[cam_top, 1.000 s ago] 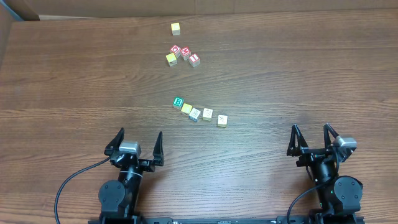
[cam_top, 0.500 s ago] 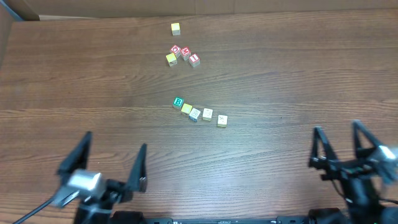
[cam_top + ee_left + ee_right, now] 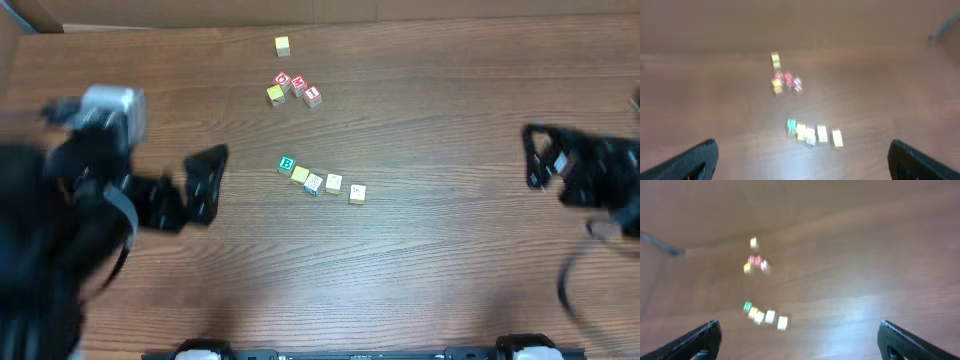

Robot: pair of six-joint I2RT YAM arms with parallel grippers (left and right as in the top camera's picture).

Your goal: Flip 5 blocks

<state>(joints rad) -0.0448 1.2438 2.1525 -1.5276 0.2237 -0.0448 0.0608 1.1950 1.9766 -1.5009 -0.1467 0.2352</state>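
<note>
Over on the left, the black two-finger left gripper (image 3: 190, 192) hangs above the brown wood-grain table (image 3: 440, 260). It is badly blurred from overhead, but its wrist view settles the matter: the jaws are spread wide and hold nothing. Just to its right, mid-table, sit the five small wooden alphabet blocks (image 3: 320, 180), in a short line slanting down to the right, each touching or just beside its neighbour. Leading off is the green-faced block (image 3: 287, 165) with a letter B. Then come a plain yellow block (image 3: 300, 174), a pale block with a bluish print (image 3: 314, 183), a cream block (image 3: 334, 183) and a last cream block (image 3: 357, 193) at the low end. Beyond the row, toward the far edge, is a tight cluster of red-and-white lettered cubes (image 3: 298, 85) with a yellow cube (image 3: 275, 95) at its left. A lone yellow-topped cube (image 3: 283, 45) sits farther back. Far right, well apart from the row, is the black right gripper (image 3: 535, 158), also smeared overhead. Its wrist view shows the fingers wide apart and empty.
</note>
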